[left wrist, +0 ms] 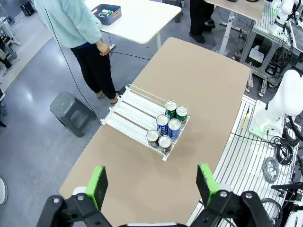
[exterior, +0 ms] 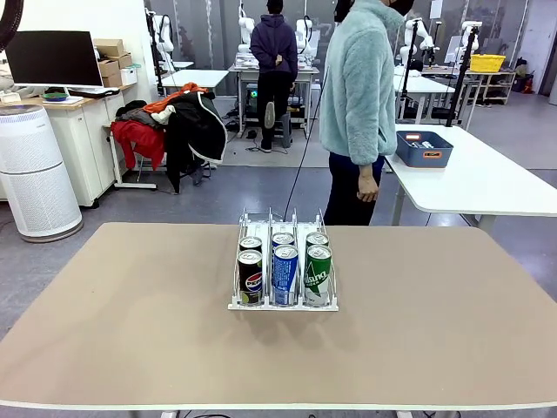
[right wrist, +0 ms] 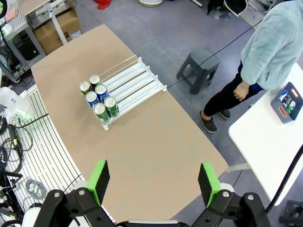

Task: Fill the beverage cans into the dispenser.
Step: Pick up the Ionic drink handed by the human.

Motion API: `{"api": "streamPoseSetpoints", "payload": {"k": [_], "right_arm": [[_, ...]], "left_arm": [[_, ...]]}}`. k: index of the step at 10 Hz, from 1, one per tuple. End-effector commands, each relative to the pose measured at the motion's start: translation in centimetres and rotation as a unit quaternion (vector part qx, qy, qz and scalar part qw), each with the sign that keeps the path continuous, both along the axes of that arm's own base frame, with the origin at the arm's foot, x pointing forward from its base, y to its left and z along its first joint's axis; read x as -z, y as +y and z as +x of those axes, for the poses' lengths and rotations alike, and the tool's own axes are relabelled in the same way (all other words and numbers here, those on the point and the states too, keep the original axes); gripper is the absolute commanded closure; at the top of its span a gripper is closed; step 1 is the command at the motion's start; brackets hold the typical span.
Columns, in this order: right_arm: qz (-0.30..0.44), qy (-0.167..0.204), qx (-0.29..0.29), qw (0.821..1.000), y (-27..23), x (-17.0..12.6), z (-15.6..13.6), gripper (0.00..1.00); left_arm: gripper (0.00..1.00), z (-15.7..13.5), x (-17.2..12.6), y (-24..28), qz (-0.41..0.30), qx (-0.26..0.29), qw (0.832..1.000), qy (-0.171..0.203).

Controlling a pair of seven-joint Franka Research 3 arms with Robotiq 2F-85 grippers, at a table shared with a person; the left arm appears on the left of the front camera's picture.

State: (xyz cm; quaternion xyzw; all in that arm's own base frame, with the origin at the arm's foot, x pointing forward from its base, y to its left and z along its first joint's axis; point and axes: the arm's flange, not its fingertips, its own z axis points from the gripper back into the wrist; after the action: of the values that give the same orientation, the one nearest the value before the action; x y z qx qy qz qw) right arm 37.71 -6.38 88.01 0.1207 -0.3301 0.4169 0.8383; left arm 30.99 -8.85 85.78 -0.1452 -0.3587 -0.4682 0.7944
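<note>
Six cans (exterior: 285,272) stand at the dispenser's (exterior: 270,223) six-o'clock end, mid-tabletop (exterior: 130,305). The left tool (left wrist: 152,178) and right tool (right wrist: 154,178) hang wide, empty. Feed any further can upright from twelve o'clock, where lanes probably look free.

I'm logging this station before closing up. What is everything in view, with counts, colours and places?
table: one, tan, nearest
dispenser: one, clear-and-white, mid-table
Pepsi cans: two, black, left lane, near end
Pocari cans: two, blue-and-white, middle lane, near end
green cans: two, green, right lane, near end
side table: one, white, beyond right
bin: one, dark blue, on side table
stool: one, grey, floor
person: one, pale teal fleece, far side
left end effector: one, black, green pads, open, high above table
right end effector: one, same, open, high
</note>
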Motion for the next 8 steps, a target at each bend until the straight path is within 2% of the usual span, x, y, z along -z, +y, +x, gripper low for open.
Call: {"api": "streamPoseSetpoints", "payload": {"k": [1, 8], "right_arm": [[-0.001, 0.0, -0.001, 1.0, 0.13, -0.01, -0.05, 0.0], [-0.001, 0.0, -0.001, 1.0, 0.13, -0.01, -0.05, 0.0]], "left_arm": [[0.0, -0.17, 0.0, 0.04, -0.001, 0.0, 1.0, 0.003], [0.0, -0.17, 0.0, 0.04, -0.001, 0.0, 1.0, 0.003]]}}
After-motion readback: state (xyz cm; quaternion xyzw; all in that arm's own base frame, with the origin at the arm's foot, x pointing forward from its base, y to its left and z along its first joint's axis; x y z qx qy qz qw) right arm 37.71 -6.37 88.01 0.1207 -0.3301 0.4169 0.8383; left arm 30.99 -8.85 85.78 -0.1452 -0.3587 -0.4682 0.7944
